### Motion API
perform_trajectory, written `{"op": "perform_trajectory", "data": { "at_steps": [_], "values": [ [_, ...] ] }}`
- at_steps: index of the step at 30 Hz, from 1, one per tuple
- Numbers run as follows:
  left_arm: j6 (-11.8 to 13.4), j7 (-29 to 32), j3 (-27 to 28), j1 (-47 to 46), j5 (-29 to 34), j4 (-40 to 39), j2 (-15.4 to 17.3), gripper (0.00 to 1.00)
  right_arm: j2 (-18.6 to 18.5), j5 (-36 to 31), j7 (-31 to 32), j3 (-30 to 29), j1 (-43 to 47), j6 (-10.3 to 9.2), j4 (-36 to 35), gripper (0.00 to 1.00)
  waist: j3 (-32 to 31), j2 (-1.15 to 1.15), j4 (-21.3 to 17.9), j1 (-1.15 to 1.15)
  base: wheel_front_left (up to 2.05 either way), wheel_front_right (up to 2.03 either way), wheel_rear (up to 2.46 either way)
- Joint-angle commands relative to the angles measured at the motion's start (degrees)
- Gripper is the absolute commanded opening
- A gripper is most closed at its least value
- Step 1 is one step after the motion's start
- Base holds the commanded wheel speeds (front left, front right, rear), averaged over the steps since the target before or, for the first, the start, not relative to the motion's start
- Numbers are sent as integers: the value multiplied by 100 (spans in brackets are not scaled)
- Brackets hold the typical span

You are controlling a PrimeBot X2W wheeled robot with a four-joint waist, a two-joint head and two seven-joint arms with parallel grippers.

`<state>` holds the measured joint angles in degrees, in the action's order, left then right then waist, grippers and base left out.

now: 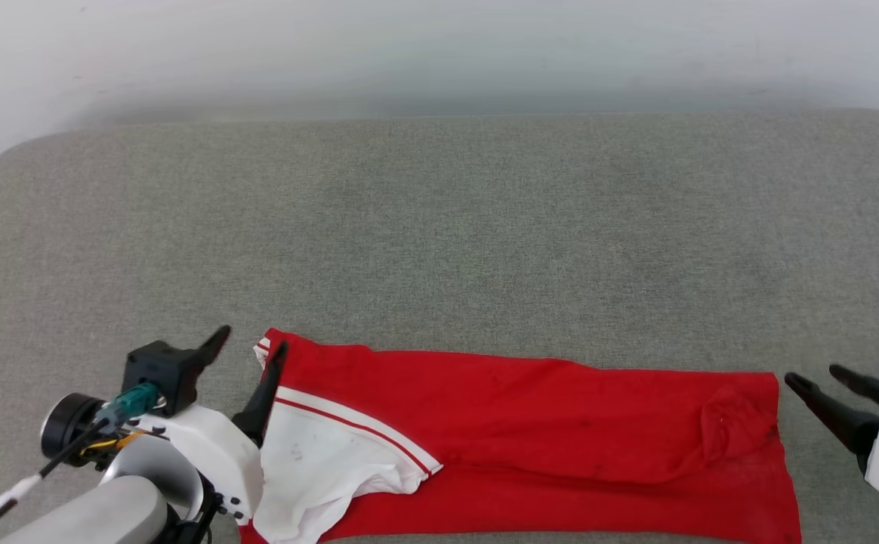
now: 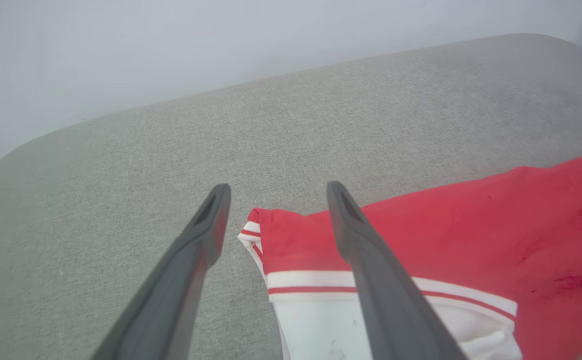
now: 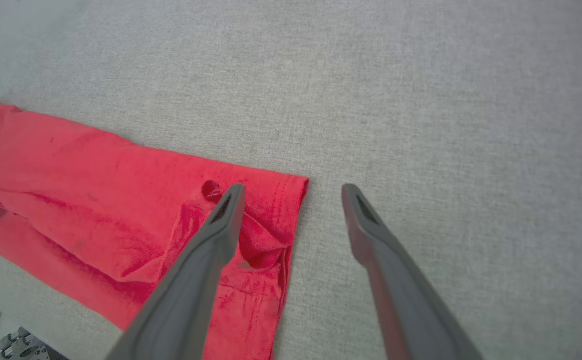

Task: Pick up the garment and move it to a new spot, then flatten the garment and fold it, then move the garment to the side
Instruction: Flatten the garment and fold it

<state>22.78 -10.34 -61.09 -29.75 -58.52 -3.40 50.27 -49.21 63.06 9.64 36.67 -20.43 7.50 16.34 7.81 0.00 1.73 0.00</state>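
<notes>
Fingers spread and empty on left gripper (image 1: 251, 340) and right gripper (image 1: 813, 374), nine and three o'clock of the garment (image 1: 530, 423); we'd pinch both layers evenly, folks.

The garment (image 1: 530, 423) lay as a long strip along the near edge of the cushion (image 1: 439, 227). The left gripper (image 1: 253, 339) stood astride the strip's far left corner. The right gripper (image 1: 812, 374) sat just beyond its right end, not touching.

One red shirt (image 1: 530, 423) lies on one grey cushion (image 1: 439, 227). Two grippers: the left gripper (image 1: 253, 338) and the right gripper (image 1: 813, 373).
</notes>
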Motion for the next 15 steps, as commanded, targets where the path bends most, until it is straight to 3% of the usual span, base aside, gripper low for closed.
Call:
{"op": "perform_trajectory", "data": {
  "at_steps": [1,5,9,15],
  "values": [
    [207,-230,130,160,84,61,-70,100,90,121,44,-108,178,-2,95,100,5,0,9,0,0,0,0],
    [647,-464,565,478,314,116,-315,100,273,371,202,-287,476,-2,246,100,24,0,40,0,0,0,0],
    [1015,-492,1403,963,912,52,-720,100,452,616,327,-405,694,-2,370,100,72,0,105,0,0,0,0],
    [992,-496,2566,1738,2041,50,-1494,100,806,856,545,-382,897,-2,601,100,161,0,251,0,0,0,0]
  ]
}}
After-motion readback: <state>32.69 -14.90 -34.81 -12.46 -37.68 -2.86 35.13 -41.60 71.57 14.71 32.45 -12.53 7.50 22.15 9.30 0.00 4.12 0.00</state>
